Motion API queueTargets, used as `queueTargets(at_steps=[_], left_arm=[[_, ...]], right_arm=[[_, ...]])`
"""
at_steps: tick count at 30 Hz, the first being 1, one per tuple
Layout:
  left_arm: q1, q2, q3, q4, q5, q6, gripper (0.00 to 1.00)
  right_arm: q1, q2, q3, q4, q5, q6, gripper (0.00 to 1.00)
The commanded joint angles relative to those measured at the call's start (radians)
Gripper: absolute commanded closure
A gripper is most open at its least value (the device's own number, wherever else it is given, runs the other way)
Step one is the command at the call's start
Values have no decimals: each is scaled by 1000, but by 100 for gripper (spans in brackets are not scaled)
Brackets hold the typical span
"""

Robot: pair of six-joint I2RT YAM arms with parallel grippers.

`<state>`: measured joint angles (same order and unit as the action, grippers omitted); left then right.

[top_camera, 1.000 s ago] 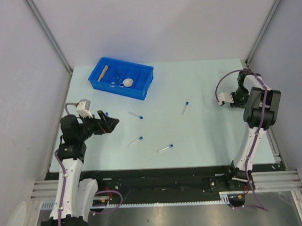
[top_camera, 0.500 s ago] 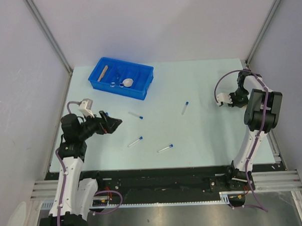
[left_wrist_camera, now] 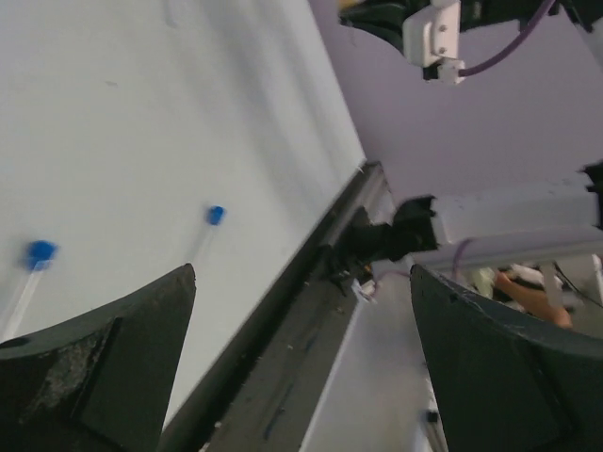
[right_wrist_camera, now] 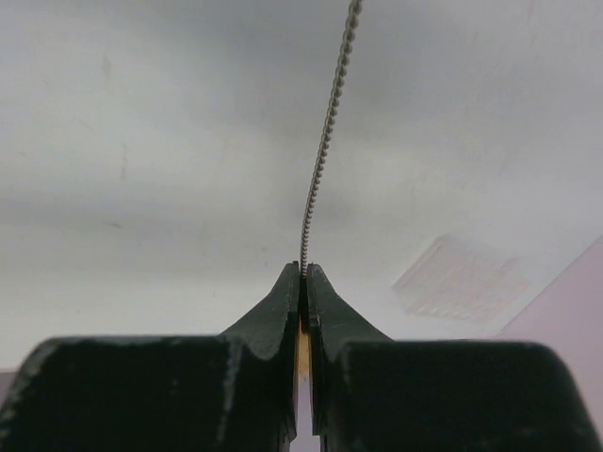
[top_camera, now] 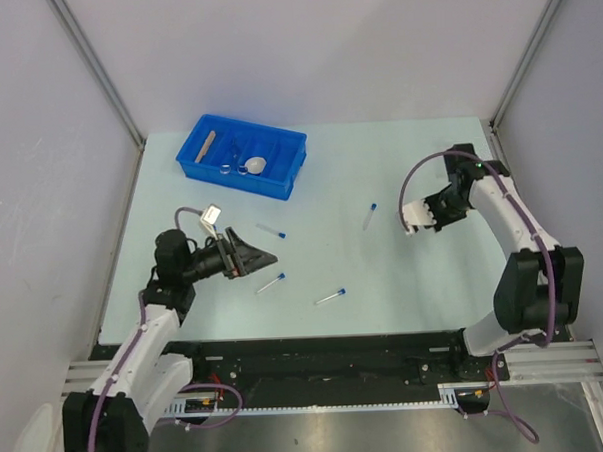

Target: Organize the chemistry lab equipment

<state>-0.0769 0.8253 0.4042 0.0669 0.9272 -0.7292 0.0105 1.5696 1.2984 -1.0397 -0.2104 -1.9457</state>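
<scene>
I see four clear blue-capped tubes [top_camera: 271, 282] lying flat mid-table; wooden stick [top_camera: 207, 145] and white dish [top_camera: 257, 165] rest at eleven o'clock.

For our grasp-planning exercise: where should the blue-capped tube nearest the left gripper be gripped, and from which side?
Probably mid-barrel on the blue-capped tube, from above, with the jaws across its length. It lies flat and slanted on the table, cap at its far-right end, nothing touching it. The open left gripper sits close by.
</scene>
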Motion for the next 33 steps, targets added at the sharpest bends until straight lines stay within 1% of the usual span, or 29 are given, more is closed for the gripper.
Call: queueTargets(at_steps=[1,2,3,4,5,6,7,8,10,11,13,14,15,17,19,22,23,24,25,27,28,30,31,33], left_arm=[[-168,63,21,269,-22,-243,0],[-234,113,25,304,-34,-266,0],[-268,139,42,356,-50,-303,0],[-300,167,54,376,-71,-315,0],[-364,225,70,395,-83,-326,0],[-395,256,106,418,-91,-341,0],[-426,287,128,427,-99,-346,0],[-486,346,148,436,-117,-352,0],[-541,409,205,468,-125,-381,0],[-588,467,218,506,-128,-395,0],[-629,521,248,557,-131,-447,1],[-662,566,249,629,-133,-469,5],[-676,586,252,660,-137,-508,7],[-717,639,266,701,-140,-538,12],[-754,681,277,699,-151,-544,16],[-799,734,303,692,-166,-549,26],[-805,747,314,691,-168,-553,35],[-813,758,315,691,-175,-556,38],[-820,774,318,691,-179,-559,45],[-822,779,324,671,-188,-550,51],[-824,781,326,663,-197,-544,57],[-824,778,337,622,-202,-517,64],[-822,778,343,587,-205,-503,70],[-822,781,357,570,-196,-478,79]], right_arm=[[159,-173,-80,-106,-64,-29,100],[196,-196,-88,-129,-66,-27,100],[260,-242,-99,-141,-69,-21,100],[302,-262,-100,-151,-78,-9,100],[337,-279,-102,-173,-80,11,100],[420,-316,-106,-181,-78,22,100],[460,-332,-109,-184,-69,36,100],[495,-348,-114,-183,-64,51,100],[602,-381,-119,-171,-46,96,100],[633,-387,-119,-166,-43,115,100],[704,-399,-120,-163,-31,157,100],[718,-404,-122,-163,-30,163,100],[729,-405,-125,-161,-29,174,100],[755,-413,-134,-155,-20,176,100],[764,-413,-137,-146,-11,177,100],[767,-410,-142,-132,-3,179,100],[769,-408,-145,-129,-3,179,100],[769,-410,-148,-126,-1,179,100],[772,-413,-149,-120,-1,180,100],[772,-416,-156,-120,-3,183,100],[772,-419,-160,-118,-1,183,100],[772,-428,-175,-115,0,183,100],[772,-430,-180,-117,0,183,100],[772,-436,-192,-114,-4,183,100]])
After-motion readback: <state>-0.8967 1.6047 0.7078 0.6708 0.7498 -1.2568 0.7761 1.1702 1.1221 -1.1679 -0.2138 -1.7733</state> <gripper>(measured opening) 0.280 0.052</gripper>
